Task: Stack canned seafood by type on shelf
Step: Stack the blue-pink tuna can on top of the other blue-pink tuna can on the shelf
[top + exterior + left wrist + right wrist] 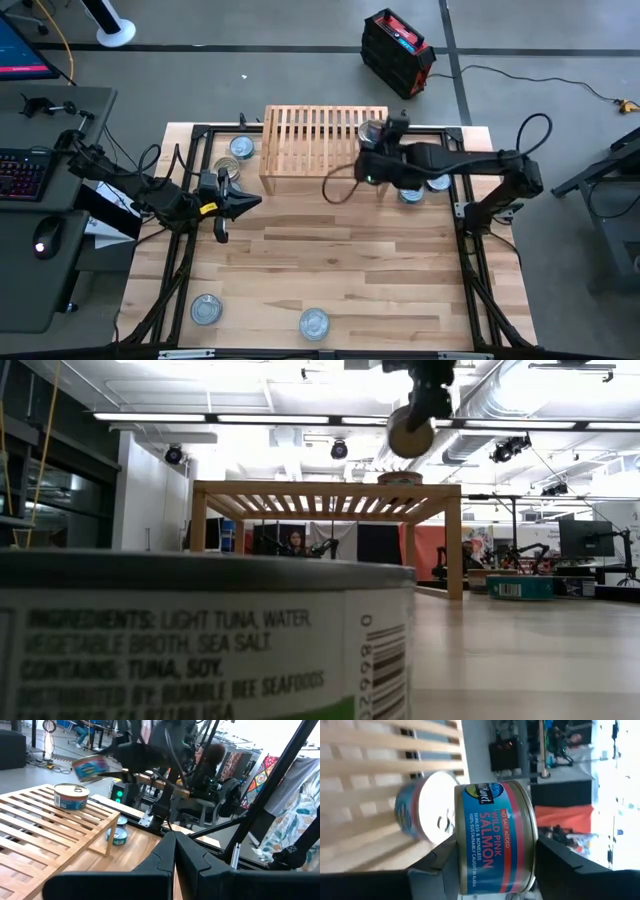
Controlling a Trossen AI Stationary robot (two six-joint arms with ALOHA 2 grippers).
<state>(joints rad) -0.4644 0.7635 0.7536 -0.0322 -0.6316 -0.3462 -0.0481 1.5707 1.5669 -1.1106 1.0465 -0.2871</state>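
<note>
While the right gripper (495, 870) carries a can:
Shelf (310, 135): one can (71, 796) placed, just under the fingers.
Salmon can (495, 837): clamped between the right fingers.
Loose cans (314, 322): several unstacked.
Left gripper (238, 202): closed, empty.

Near tuna can (200, 645), cropped by frame edges

One rack (322, 135) stood on one desk (330, 260). At least eight cans showed: one held by an end effector (495, 837), one on the rack (71, 796), at least six on the desk (313, 322), others possibly hidden.
</note>
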